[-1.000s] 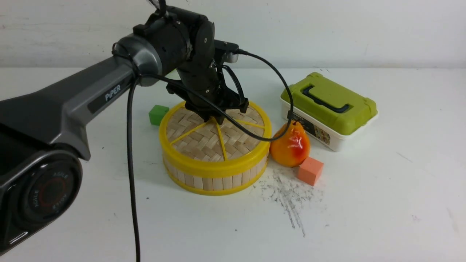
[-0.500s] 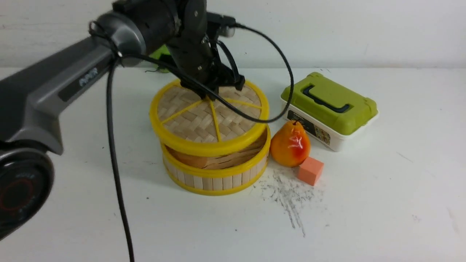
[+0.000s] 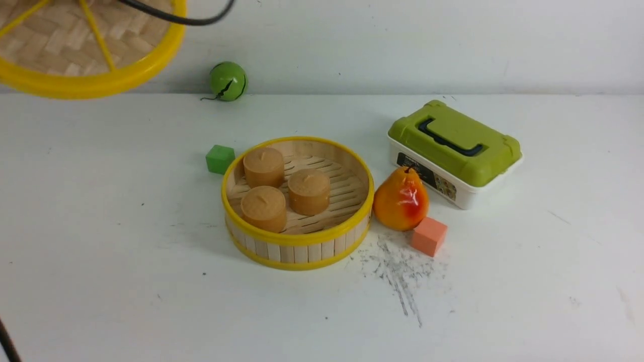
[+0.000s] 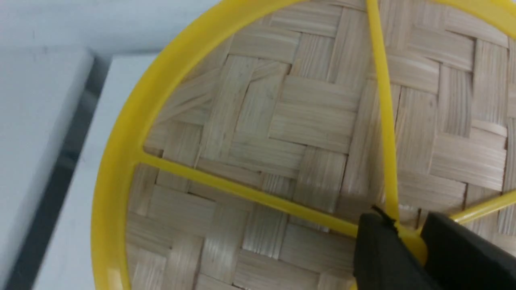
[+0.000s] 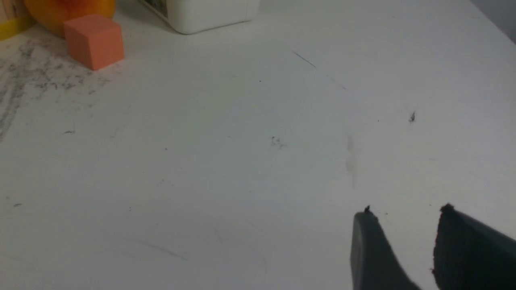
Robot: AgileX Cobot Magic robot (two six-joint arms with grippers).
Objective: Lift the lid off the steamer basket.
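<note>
The left gripper (image 4: 403, 231) pinched the lid (image 3: 65, 48) by its middle, high near the worktop's left edge. The steamer basket (image 3: 297, 251) sat open in the middle (three brown cakes (image 3: 308, 191) inside). I'd have laid the lid down flat, away from edges. Most of it was cut off. The right gripper (image 5: 405, 213) gaped, empty.

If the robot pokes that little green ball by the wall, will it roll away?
Probably yes: the green ball is round, so a poke would likely send it rolling. It sits close to the back wall, which may stop it. Its dark jagged line looks like a painted stripe.
</note>
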